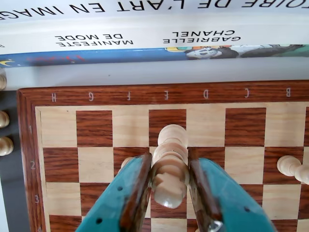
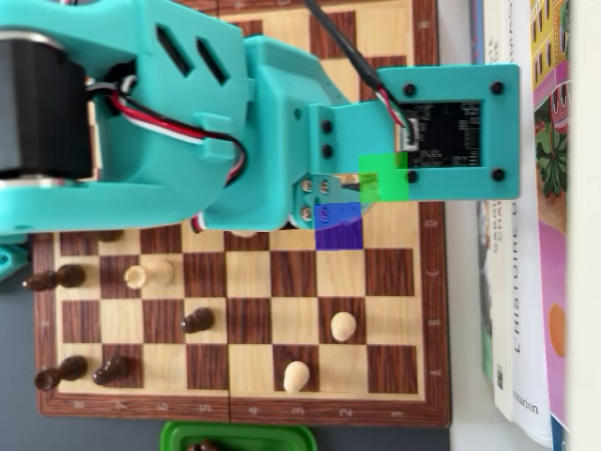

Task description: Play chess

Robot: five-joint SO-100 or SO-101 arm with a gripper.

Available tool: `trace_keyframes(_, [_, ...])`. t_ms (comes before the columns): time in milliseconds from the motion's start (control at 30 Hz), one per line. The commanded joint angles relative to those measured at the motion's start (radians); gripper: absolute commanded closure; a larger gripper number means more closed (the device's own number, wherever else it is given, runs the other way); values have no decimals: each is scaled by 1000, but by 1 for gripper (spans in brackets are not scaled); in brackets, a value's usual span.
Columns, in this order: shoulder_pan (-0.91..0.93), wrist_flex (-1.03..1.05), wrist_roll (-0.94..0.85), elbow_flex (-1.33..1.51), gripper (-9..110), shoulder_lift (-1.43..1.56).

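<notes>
A wooden chessboard [image 1: 96, 94] with lettered files fills the wrist view. My teal gripper [image 1: 169, 163] is shut on a tall light wooden chess piece [image 1: 172, 140], its brown-lined jaws pressing both sides. The piece's base lies over the E file near rows 1 and 2; I cannot tell if it touches the board. In the overhead view the arm [image 2: 188, 122] covers the gripper and the held piece. Three light pieces [image 2: 150, 274] [image 2: 344, 326] [image 2: 296, 376] and several dark pieces [image 2: 197, 320] stand on the uncovered part of the board [image 2: 432, 310].
Another light piece [image 1: 291, 166] stands at the right in the wrist view. Light pawns [image 1: 5, 145] sit off the board's left edge. Dark pieces [image 2: 56, 278] [image 2: 80, 372] stand at the overhead view's left. Books [image 2: 526, 282] lie along one board edge, a green container [image 2: 235, 436] at another.
</notes>
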Motion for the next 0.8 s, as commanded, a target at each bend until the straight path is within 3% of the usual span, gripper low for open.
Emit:
trace_keyframes(0, [0,-17,8,-61,92,5])
trace_keyframes(767, [-3,-25,23,-89,92,-100])
